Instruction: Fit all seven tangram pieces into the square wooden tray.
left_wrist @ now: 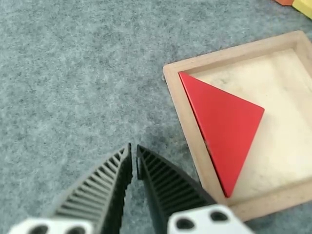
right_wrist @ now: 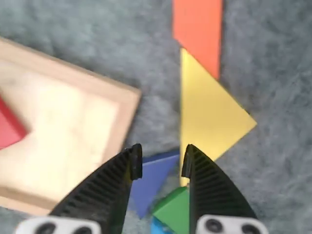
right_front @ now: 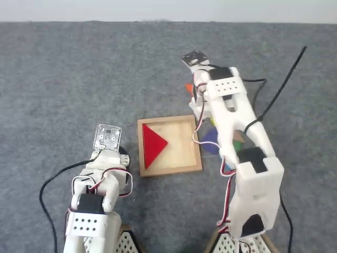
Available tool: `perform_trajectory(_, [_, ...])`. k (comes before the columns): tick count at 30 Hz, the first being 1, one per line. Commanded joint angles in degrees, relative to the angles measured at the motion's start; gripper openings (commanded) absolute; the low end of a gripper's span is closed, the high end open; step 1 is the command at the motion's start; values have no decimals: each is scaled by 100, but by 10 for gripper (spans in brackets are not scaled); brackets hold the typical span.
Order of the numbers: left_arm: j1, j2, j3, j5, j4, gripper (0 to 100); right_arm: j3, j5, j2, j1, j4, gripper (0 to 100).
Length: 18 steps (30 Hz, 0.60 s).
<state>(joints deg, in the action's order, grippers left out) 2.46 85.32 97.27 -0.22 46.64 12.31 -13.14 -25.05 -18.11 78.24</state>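
Your tray holds the red triangle against the wall nearer the left arm. From above, the right arm hides most loose pieces. Its wrist view gives you orange, yellow, blue and green beside the tray. The right gripper is parted and empty over blue. The left gripper is pinched together and empty over carpet.

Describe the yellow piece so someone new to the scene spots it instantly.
Start at the square wooden tray on the grey carpet; loose pieces lie just outside one of its sides. The yellow piece is the large triangle there, apart from the tray. It is the only yellow one, lying between the orange piece and the blue triangle.
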Motion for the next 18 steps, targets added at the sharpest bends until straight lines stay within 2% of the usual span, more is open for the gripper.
perform_trajectory(1, [26,70,-48,26,9,14,141,9,532,22,66,144])
perform_trajectory(6, [26,70,-48,26,9,14,114,-1073,303,391,-110,292])
perform_trajectory(10, [26,70,-48,26,9,14,202,-1415,-154,453,-356,296])
perform_trajectory(18, [26,70,-48,26,9,14,202,-1468,-857,743,-1270,296])
